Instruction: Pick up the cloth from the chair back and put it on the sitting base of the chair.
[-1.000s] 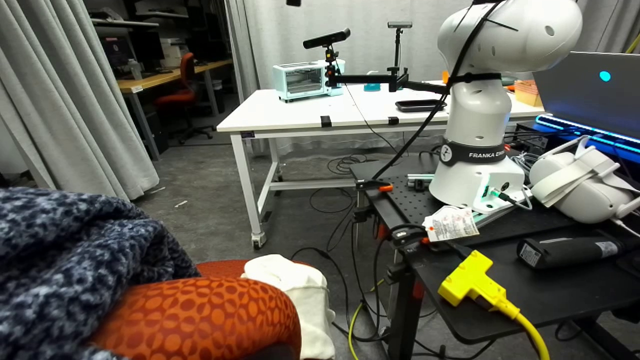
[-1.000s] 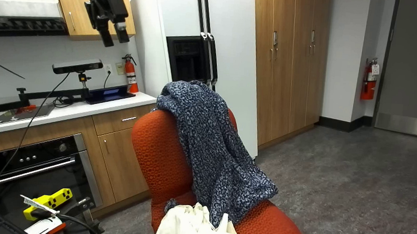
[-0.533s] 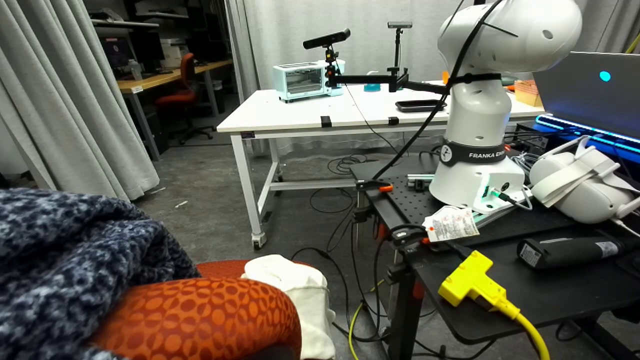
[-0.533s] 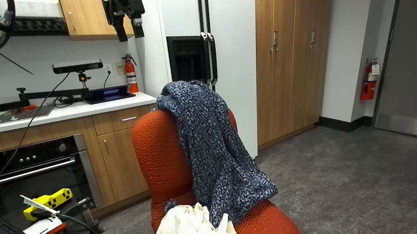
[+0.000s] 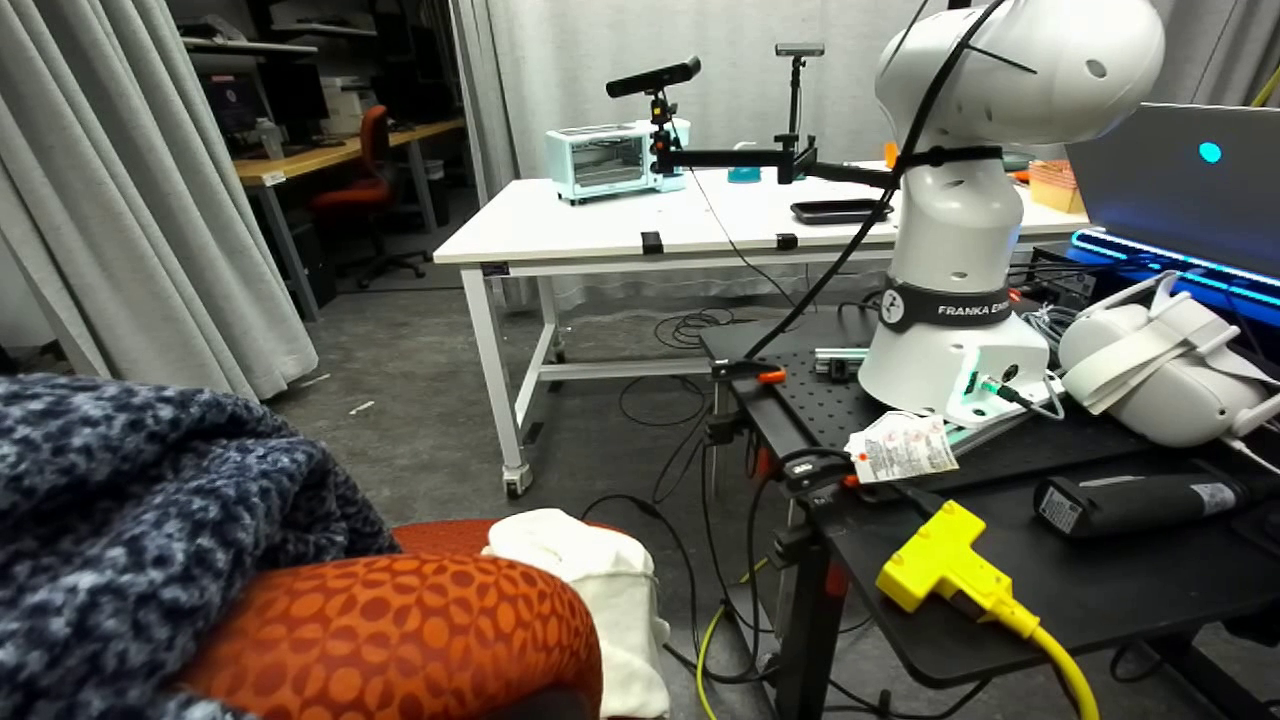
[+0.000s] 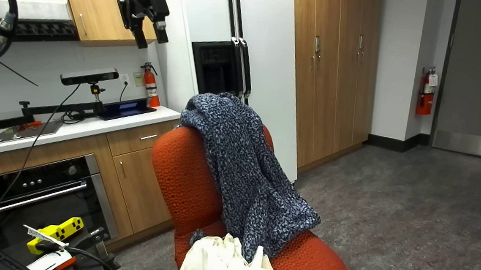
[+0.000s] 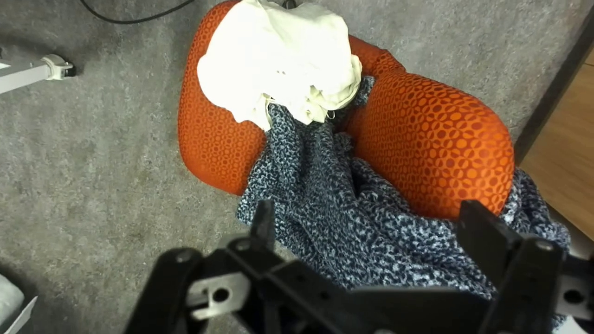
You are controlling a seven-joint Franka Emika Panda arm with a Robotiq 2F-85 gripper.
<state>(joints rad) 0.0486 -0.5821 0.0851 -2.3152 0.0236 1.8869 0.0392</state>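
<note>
Black is the tabletop (image 5: 1130, 590) where I am mounted; beyond its edge stands the orange-red chair (image 6: 202, 196). Over the chair back (image 7: 436, 144) hangs the navy cloth (image 6: 246, 169), its lower end on the seat (image 6: 316, 263). If I pull this cloth, the cream bag (image 6: 231, 265) could, I think, fall, because it seems to lie upon that end. My gripper (image 6: 151, 40) is spread, grasping nothing; the cloth lies below it, well apart.

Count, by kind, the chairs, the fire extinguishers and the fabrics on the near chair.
Chairs: 2, near chair and far chair
Fire extinguishers: 2, counter extinguisher and door extinguisher
Navy-flecked cloth: 1
Cream fabric bundle: 1
Total: 6
</note>
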